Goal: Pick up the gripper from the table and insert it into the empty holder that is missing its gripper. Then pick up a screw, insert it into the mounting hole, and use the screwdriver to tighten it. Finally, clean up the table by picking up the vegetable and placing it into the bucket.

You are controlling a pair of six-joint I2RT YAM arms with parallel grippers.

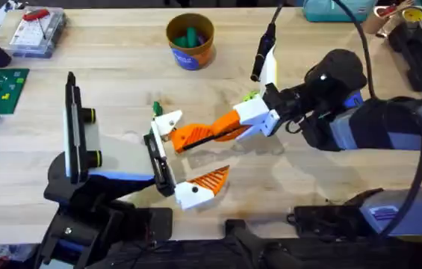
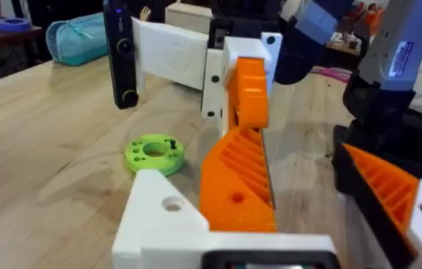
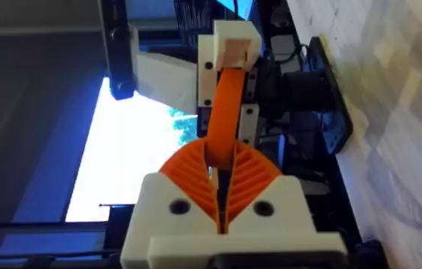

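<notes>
One orange ribbed gripper (image 1: 196, 134), tapering and wedge-shaped, sits clamped in the right pincer (image 1: 225, 131) at the holder (image 1: 167, 122).

Near the tabletop (image 1: 121, 45) centre, the gripper (image 1: 196, 133) lies between the holder (image 1: 167, 119) on its left and the right claw (image 1: 233, 128) on its right. The bucket (image 1: 190, 41) stands behind them.

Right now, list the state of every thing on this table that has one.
orange gripper finger: clamped in the right gripper, its end at the holder
holder: upright on the black jaw bar
bucket: upright, green item inside
left gripper: open
mounted orange wedge: attached to its white block
</notes>
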